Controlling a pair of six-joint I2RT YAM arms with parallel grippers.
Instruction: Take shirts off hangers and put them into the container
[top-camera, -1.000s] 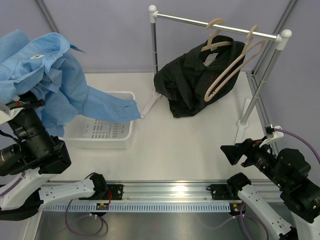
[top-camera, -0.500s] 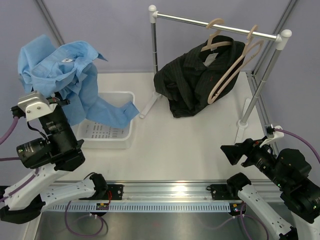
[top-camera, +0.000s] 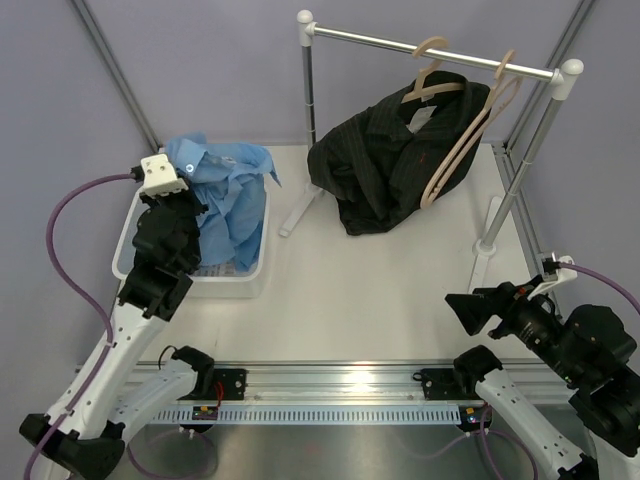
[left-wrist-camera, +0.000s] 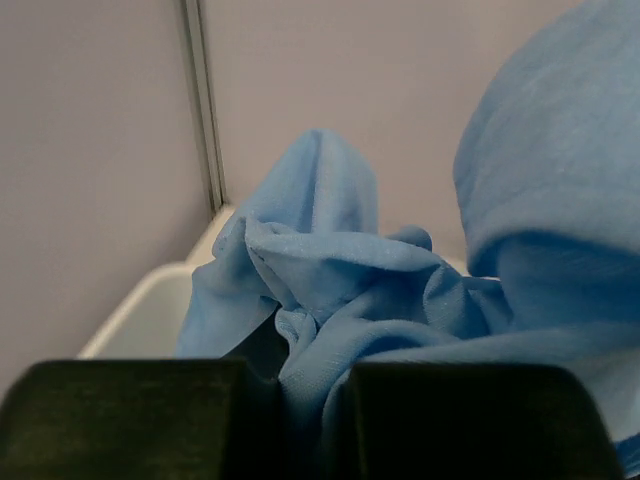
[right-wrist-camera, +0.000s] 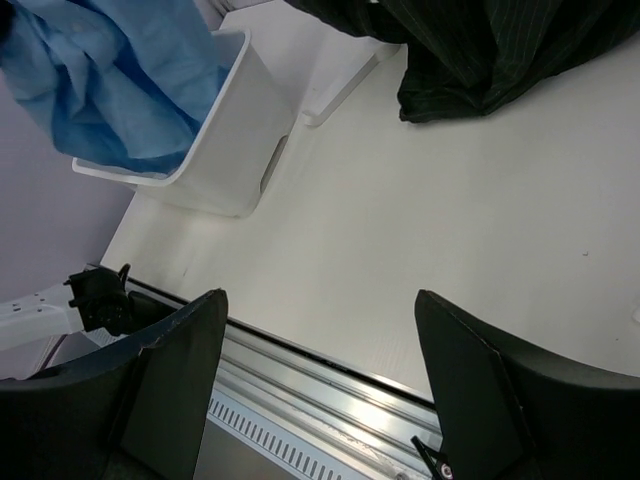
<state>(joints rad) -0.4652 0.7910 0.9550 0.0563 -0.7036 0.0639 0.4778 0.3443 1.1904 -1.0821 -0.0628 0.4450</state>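
Left pincer (left-wrist-camera: 300, 400) clenched on blue shirt (top-camera: 228, 195), hanging into tub (top-camera: 228, 283).
Soft, limp cloth; probably best gripped at a bunched fold. Right pincer (right-wrist-camera: 318, 300) released.

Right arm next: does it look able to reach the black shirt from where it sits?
Probably yes. The right gripper is open and empty, with bare table between it and the black shirt; only an empty hanger hangs close by.

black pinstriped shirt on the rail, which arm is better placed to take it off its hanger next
Right, probably. The right gripper is open, empty and on the side of the black pinstriped collared shirt. The left gripper is shut on the light blue shirt over the white plastic tub.
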